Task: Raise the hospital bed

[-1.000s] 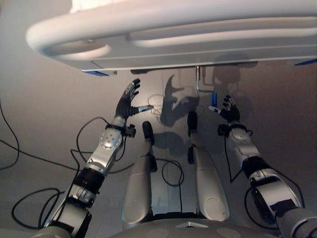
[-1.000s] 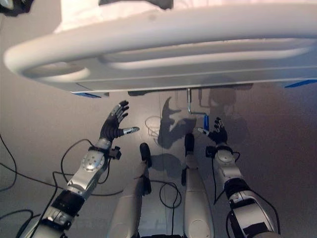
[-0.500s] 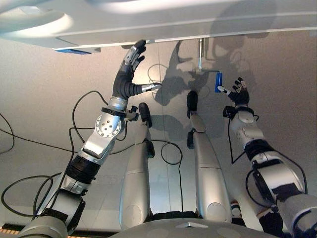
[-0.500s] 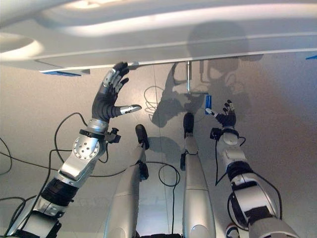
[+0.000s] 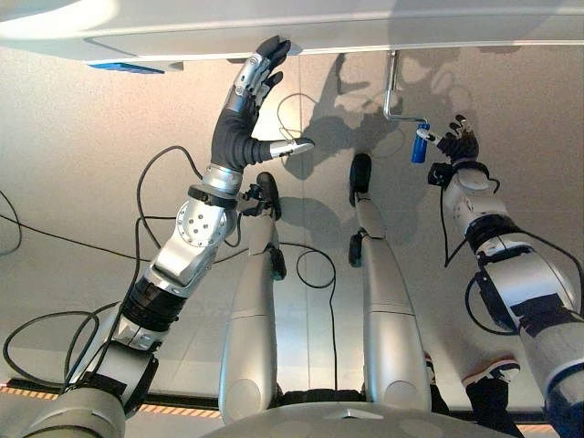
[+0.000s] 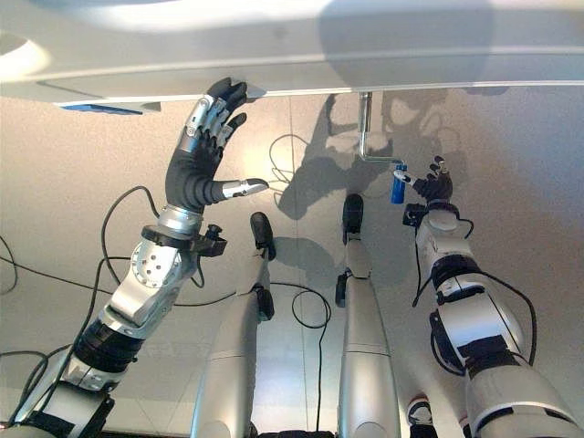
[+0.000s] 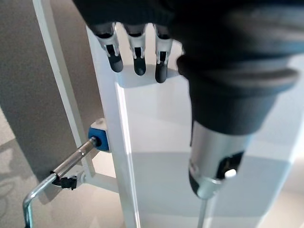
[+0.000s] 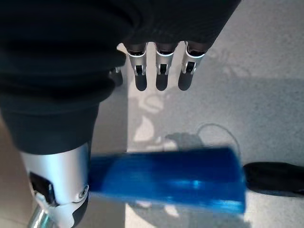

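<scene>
One blue crank handle (image 8: 166,178) before right hand (image 6: 436,186); left hand (image 5: 239,128) at footboard (image 5: 365,23) (all fingers open).

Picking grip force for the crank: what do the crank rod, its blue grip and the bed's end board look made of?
Crank rod: bare metal by the look, thin, silvery, bent at right angles. Blue grip: smooth glossy sleeve with highlights, probably plastic, possibly rubber. End board: pale moulded panel with rounded edges and a soft sheen, likely plastic. Right hand is open beside the grip; left hand is open at the board's edge.
</scene>
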